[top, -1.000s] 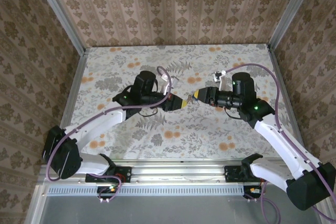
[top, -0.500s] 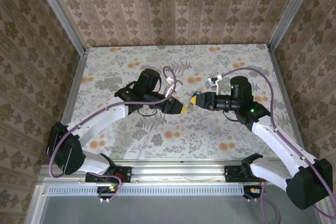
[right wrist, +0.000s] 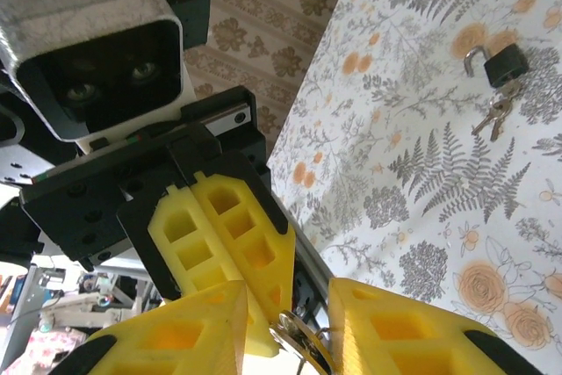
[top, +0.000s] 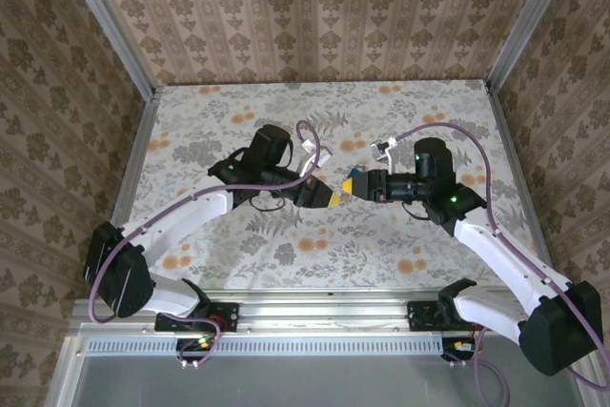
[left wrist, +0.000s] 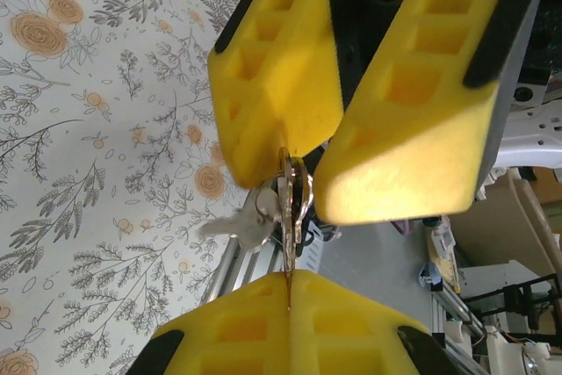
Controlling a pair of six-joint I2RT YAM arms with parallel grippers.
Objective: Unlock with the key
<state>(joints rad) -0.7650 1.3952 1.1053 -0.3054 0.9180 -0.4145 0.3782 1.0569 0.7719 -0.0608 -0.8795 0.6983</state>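
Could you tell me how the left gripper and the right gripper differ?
The left gripper has its jaws shut on the key; the right gripper has its jaws apart on either side of it, whether pinching it I cannot tell. The left gripper reaches in from the left, the right gripper from the right. Both have yellow pads and meet at the key.

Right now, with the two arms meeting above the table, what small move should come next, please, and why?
Probably close the right fingers a little more on the key ring. The left fingers pinch one end of it, while the right ones straddle the other end with a gap visible in the right wrist view, so their hold looks unsure.
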